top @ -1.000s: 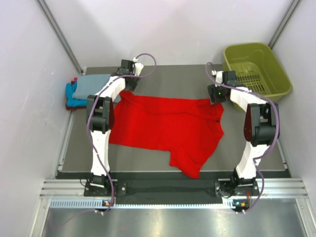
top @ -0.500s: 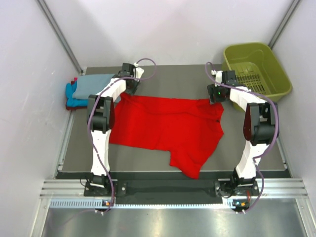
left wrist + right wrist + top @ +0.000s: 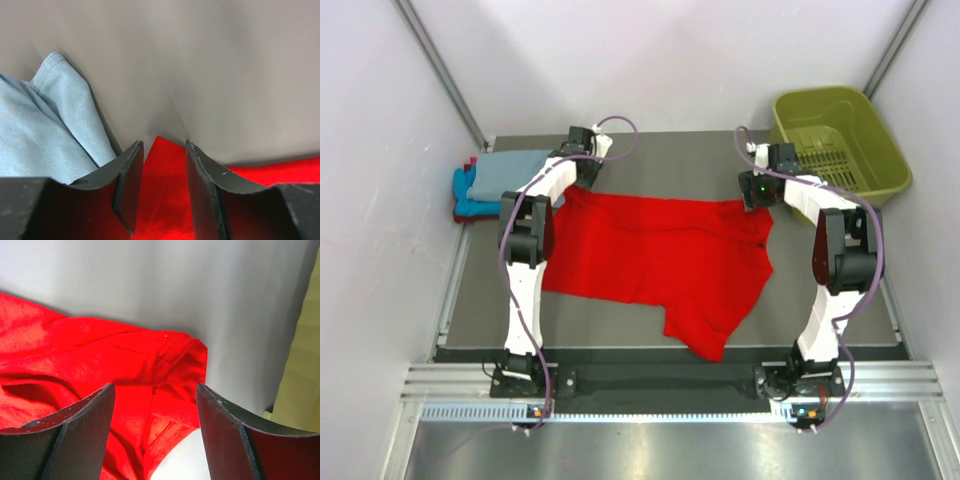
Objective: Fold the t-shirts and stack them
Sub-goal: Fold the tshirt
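The red t-shirt [image 3: 660,260] lies spread out and rumpled on the grey table [image 3: 670,160]. My left gripper [image 3: 582,180] is at its far-left corner; in the left wrist view that gripper [image 3: 163,145] straddles the pointed red corner [image 3: 162,190], jaws narrowly apart and not pressing the cloth. My right gripper [image 3: 756,195] hangs over the far-right corner, and its wrist view shows the gripper [image 3: 155,387] wide open above the hemmed red cloth [image 3: 100,355]. A folded grey-blue t-shirt [image 3: 510,170] rests on a turquoise one [image 3: 470,200] at the far left.
An olive-green basket [image 3: 840,135] stands at the back right, its wall [image 3: 305,365] close beside the right gripper. The grey-blue shirt [image 3: 45,130] lies just left of the left gripper. White walls close in the table on both sides.
The left gripper has edged a little toward the red shirt's corner and its jaws have narrowed. The right arm and the shirts have not moved.
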You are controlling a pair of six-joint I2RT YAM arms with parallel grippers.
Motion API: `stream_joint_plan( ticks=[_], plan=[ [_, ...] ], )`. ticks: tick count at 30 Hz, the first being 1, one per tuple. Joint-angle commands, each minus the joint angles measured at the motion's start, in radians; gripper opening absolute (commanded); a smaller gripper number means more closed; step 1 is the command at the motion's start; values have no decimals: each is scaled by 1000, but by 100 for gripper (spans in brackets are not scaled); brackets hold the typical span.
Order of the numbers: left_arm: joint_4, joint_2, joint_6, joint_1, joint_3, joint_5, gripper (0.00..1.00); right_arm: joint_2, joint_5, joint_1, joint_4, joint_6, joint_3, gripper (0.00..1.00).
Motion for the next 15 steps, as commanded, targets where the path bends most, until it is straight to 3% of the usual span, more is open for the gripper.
stream_joint_plan(
  ticks=[1, 15],
  plan=[
    [-17, 28, -7, 3, 8, 0, 44, -2, -3, 10, 20, 9, 33, 66],
    [-17, -10, -7, 44, -31, 0, 44, -5, 6, 14, 19, 4, 33, 66]
  ],
)
